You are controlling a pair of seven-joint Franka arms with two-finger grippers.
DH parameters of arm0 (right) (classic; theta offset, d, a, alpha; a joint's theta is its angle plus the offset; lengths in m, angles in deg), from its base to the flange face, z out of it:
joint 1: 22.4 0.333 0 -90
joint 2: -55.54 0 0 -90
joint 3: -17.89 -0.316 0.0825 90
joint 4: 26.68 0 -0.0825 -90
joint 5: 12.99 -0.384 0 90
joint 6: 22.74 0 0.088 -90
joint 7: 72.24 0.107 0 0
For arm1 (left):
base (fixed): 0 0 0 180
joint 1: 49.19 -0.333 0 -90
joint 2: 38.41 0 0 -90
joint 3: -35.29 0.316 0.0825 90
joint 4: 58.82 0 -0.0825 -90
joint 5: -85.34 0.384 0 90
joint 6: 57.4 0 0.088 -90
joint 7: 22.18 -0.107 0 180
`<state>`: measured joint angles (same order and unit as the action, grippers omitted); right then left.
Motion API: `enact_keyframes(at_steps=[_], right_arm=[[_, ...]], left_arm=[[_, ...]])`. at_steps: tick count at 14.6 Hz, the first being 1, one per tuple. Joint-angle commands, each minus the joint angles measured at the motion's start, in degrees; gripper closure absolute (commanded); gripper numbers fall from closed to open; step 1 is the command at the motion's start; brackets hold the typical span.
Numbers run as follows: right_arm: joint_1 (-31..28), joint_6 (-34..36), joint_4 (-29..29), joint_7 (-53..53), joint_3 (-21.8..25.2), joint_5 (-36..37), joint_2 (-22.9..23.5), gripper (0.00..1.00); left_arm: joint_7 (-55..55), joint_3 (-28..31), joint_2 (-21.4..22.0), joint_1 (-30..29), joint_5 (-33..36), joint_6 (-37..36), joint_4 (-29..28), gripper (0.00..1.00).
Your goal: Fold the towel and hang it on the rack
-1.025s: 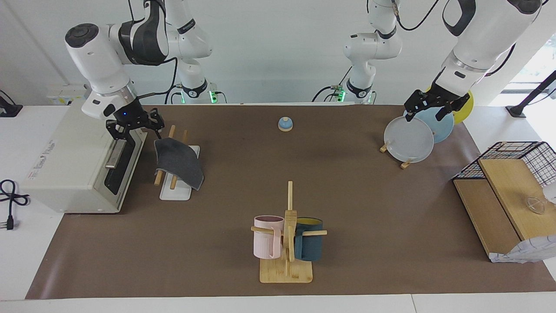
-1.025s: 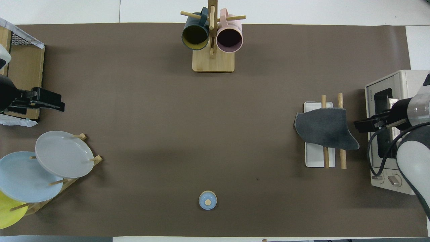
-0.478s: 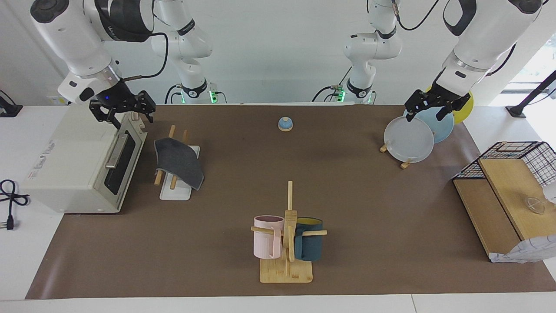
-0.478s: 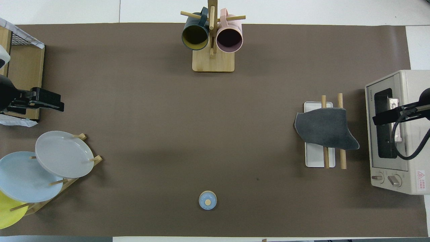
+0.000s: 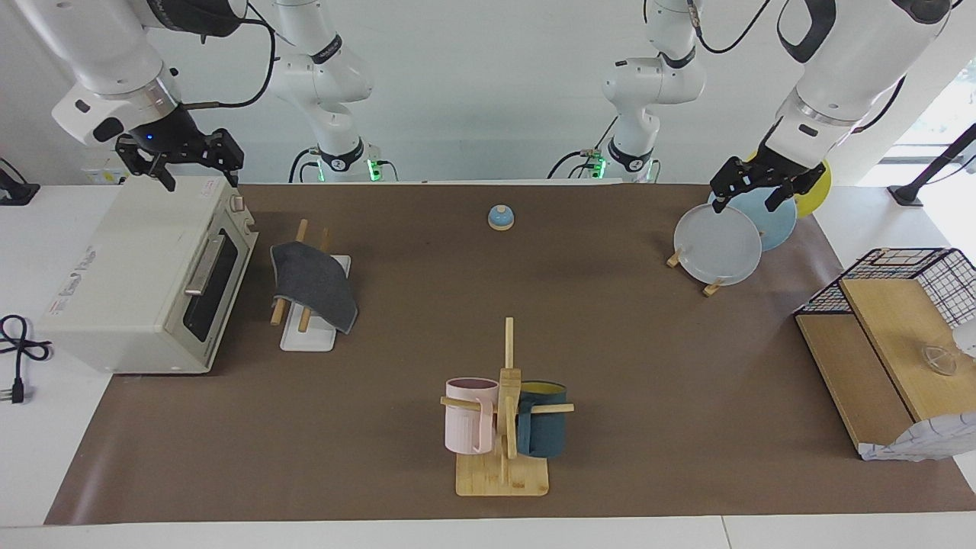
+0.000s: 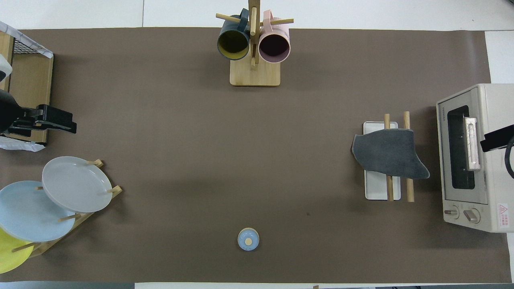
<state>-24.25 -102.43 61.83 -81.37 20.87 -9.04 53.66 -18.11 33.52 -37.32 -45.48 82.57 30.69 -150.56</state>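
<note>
The towel [image 5: 314,282] hangs dark grey face up, draped over the two slanting wood rods of the rack [image 5: 302,229], above its white base tray [image 5: 309,340]. In the overhead view the towel [image 6: 387,154] covers the middle of the rods [image 6: 408,192], and one corner hangs past them toward the toaster oven. My right gripper [image 5: 198,177] is open and empty, raised over the top of the toaster oven, apart from the towel. Only part of it shows in the overhead view [image 6: 498,138]. My left gripper [image 5: 751,200] waits open above the plates.
A toaster oven [image 5: 130,282] stands beside the rack at the right arm's end. A mug stand [image 5: 503,457] holds a pink and a dark mug. A plate stand [image 5: 713,288] holds three plates. A small blue bell [image 5: 500,218] and a wire basket on a wooden box [image 5: 892,320] are also here.
My right gripper has risen from beside the towel's edge and moved away from the rack to over the toaster oven. The towel stays on the rods. The left arm has not moved.
</note>
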Motion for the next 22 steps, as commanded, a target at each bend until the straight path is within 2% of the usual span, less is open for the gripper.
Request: enact_keyframes(at_steps=[1,7,9,11,13,18,22], right_arm=[[-0.17,1.64,-2.46,2.71,-0.52,1.06,1.53,0.0],[-0.34,3.65,-3.16,2.8,0.0,-0.69,2.75,0.0],[-1.13,7.68,-7.36,2.98,-0.43,-0.79,5.56,0.0],[-3.59,8.05,-7.82,2.98,-2.01,-0.62,5.57,0.0],[-3.34,7.97,-7.65,3.15,-2.11,-0.09,5.22,0.0],[0.88,7.0,-6.42,6.48,2.54,-0.18,4.26,0.0],[0.88,5.51,-5.28,6.93,2.73,-0.61,3.73,0.0]], left_arm=[[-0.73,0.28,1.02,-0.11,-0.22,0.07,-0.72,0.0],[-0.73,0.28,1.02,-0.11,-0.22,0.07,-0.72,0.0],[-0.73,0.28,1.02,-0.11,-0.22,0.07,-0.72,0.0],[-0.73,0.28,1.02,-0.11,-0.22,-0.02,-0.72,0.0],[-0.73,0.28,1.02,-0.11,-0.22,0.07,-0.63,0.0],[-0.73,0.28,1.02,-0.11,-0.22,-0.02,-0.72,0.0],[-0.73,0.28,1.02,-0.11,-0.22,0.07,-0.72,0.0]])
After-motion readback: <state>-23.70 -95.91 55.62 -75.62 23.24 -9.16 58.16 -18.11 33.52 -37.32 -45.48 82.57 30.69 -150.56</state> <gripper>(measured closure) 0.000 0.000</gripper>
